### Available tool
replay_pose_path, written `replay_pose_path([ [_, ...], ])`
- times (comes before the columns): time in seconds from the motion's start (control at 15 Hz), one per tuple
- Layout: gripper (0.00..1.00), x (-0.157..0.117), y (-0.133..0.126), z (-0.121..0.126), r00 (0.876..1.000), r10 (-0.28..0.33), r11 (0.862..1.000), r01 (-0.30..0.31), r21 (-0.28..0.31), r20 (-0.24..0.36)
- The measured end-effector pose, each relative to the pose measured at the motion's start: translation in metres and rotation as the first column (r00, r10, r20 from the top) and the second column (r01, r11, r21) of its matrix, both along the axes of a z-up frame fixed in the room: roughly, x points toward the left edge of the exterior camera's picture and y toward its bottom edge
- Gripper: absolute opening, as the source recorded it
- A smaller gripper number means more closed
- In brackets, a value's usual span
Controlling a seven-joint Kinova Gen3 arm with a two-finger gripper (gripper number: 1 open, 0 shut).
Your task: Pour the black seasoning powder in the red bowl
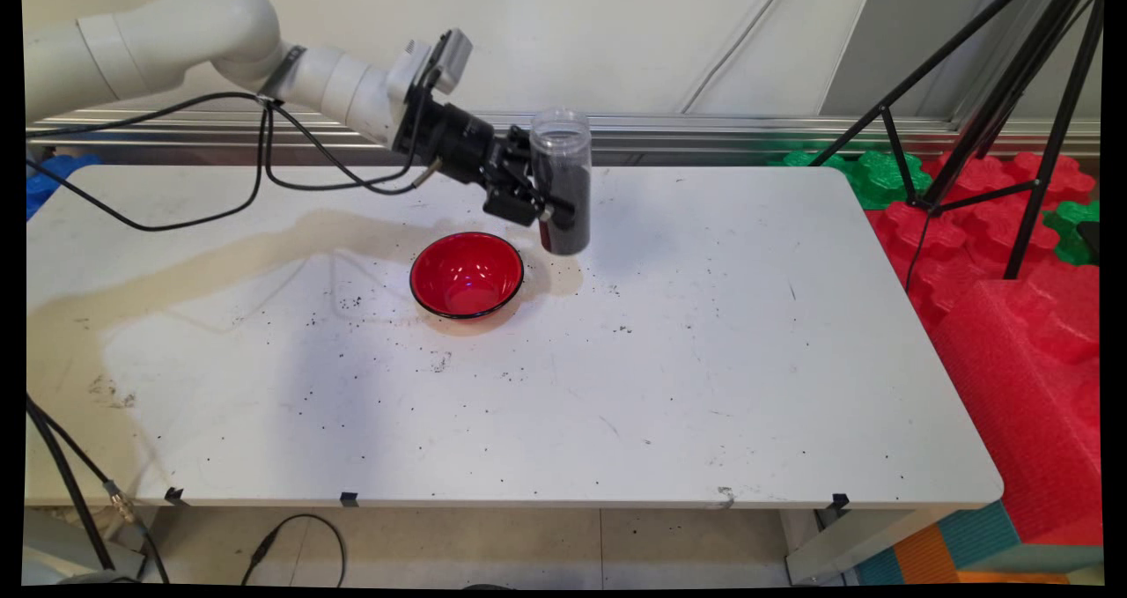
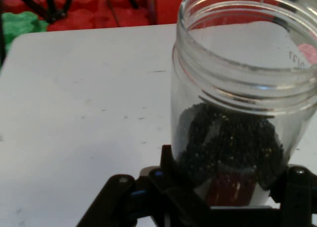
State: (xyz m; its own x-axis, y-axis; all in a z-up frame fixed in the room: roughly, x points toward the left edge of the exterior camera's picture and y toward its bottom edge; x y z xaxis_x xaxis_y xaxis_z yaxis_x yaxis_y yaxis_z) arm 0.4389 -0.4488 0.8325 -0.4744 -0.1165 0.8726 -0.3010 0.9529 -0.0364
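Note:
My gripper (image 1: 550, 210) is shut on a clear plastic jar (image 1: 561, 180) that is open at the top and mostly full of small black grains. The jar stands upright, held well above the table (image 1: 704, 360), to the right of and slightly behind a red bowl (image 1: 466, 275). The bowl looks empty and sits on the table near its middle. In the hand view the jar (image 2: 237, 113) fills the right side, its threaded rim near the top, the black grains low inside it, with the gripper (image 2: 223, 197) clasped round its lower part.
Black grains are scattered over the table around the bowl and toward the front edge. A black tripod (image 1: 995, 96) stands at the right over red and green foam blocks (image 1: 1012, 254). Black cables (image 1: 220, 184) hang from the arm at the left.

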Motion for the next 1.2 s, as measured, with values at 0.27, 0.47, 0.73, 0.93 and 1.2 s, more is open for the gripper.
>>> replay_pose_path([
  [0.27, 0.0, 0.016, -0.006, 0.009, 0.999, 0.052, 0.998, -0.051, -0.026, 0.006],
  [0.47, 0.0, 0.033, -0.011, 0.015, 0.995, 0.102, 0.993, -0.101, -0.056, 0.016],
  [0.73, 0.0, 0.059, -0.017, 0.016, 0.985, 0.169, 0.982, -0.164, -0.092, 0.044],
  [0.93, 0.0, 0.075, -0.019, 0.013, 0.977, 0.201, 0.975, -0.192, -0.115, 0.071],
  [1.2, 0.0, 0.094, -0.02, 0.006, 0.967, 0.232, 0.965, -0.214, -0.148, 0.11],
])
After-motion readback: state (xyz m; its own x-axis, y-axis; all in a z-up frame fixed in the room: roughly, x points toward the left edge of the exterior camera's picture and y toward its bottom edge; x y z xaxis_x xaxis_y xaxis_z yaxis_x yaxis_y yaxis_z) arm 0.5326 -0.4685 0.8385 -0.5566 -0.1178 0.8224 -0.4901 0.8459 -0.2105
